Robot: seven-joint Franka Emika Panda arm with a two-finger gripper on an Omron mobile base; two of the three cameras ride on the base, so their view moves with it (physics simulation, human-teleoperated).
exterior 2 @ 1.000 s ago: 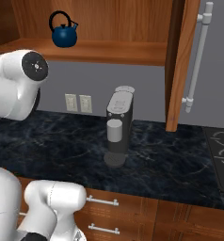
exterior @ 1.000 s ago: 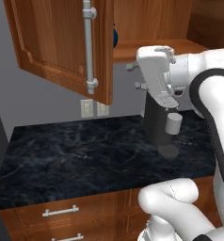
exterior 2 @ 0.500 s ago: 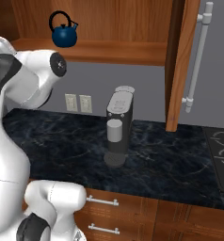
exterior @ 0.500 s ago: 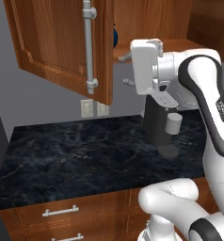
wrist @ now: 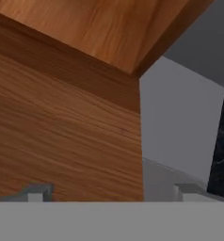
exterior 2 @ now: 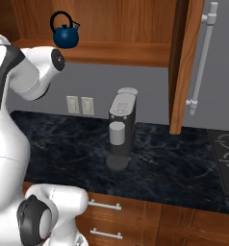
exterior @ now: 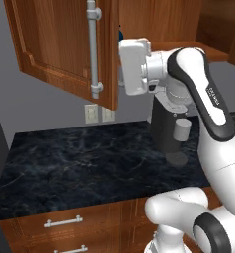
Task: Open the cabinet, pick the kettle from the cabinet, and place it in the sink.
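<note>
With the cabinet point(exterior 2: 135, 29) doors open and the kettle point(exterior 2: 66, 34) sitting on its shelf at the left, the gripper point(wrist: 111, 190) was spread wide against wood, so it likely needed to swing toward the handle arch before closing.

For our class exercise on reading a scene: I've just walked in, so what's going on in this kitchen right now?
A white robot arm is working at the wall cabinet, whose doors already stand open. The dark-blue kettle sits untouched on the cabinet's shelf. The arm is raised toward that shelf, and its gripper is open and empty, facing the wooden cabinet side in the hand view. On the black counter below stands a coffee machine. Nothing has been picked up yet.
</note>
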